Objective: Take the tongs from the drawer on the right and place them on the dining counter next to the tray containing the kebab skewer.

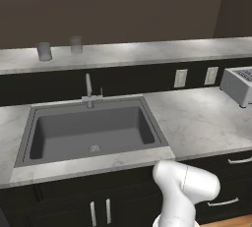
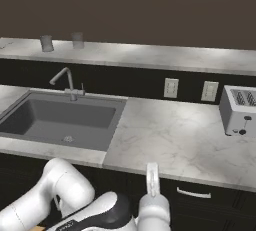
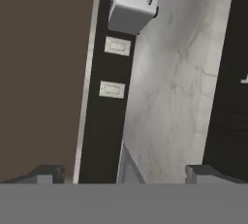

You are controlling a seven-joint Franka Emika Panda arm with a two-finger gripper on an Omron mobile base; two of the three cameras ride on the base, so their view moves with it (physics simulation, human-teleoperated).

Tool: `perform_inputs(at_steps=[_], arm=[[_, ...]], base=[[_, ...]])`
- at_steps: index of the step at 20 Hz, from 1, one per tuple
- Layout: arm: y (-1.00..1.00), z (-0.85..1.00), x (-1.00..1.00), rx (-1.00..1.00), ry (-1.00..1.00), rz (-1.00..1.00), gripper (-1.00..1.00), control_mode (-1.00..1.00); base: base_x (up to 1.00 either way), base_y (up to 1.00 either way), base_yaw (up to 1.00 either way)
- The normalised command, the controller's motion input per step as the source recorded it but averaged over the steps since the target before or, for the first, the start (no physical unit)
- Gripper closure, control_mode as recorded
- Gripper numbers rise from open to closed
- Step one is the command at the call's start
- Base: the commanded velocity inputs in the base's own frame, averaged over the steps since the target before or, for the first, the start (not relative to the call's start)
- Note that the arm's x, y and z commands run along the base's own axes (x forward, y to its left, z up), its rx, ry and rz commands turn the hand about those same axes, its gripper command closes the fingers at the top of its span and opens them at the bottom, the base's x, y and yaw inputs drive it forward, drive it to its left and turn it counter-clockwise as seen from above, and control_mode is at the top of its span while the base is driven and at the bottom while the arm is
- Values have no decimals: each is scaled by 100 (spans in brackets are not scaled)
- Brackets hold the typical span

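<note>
Grey cups (image 1: 44, 51) stand at the upper left of the left base view on the dining counter (image 1: 147, 51), a pale marble-look surface running across the back. Below, left of centre, the grey sink (image 1: 91, 130) with its faucet (image 1: 88, 91) is set into the marble worktop (image 1: 202, 120). Two wall outlets (image 1: 180, 78) follow, then the white toaster (image 1: 238, 86) at the right edge. Lower right, a closed black drawer (image 1: 238, 161) shows its silver handle. In the hand view the gripper (image 3: 124, 174) has its fingertips (image 3: 46, 173) spread wide apart, holding nothing.
</note>
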Motion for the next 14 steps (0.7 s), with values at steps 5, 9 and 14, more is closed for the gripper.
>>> perform_inputs(at_steps=[5, 9, 14], arm=[[-14, -18, -10, 5, -7, -3, -100, -100], [-5, -16, -4, 8, 0, -2, -100, -100], [-17, -18, -6, 11, 0, 0, -100, -100]], base=[[0, 0, 0], [0, 0, 0], [0, 0, 0]])
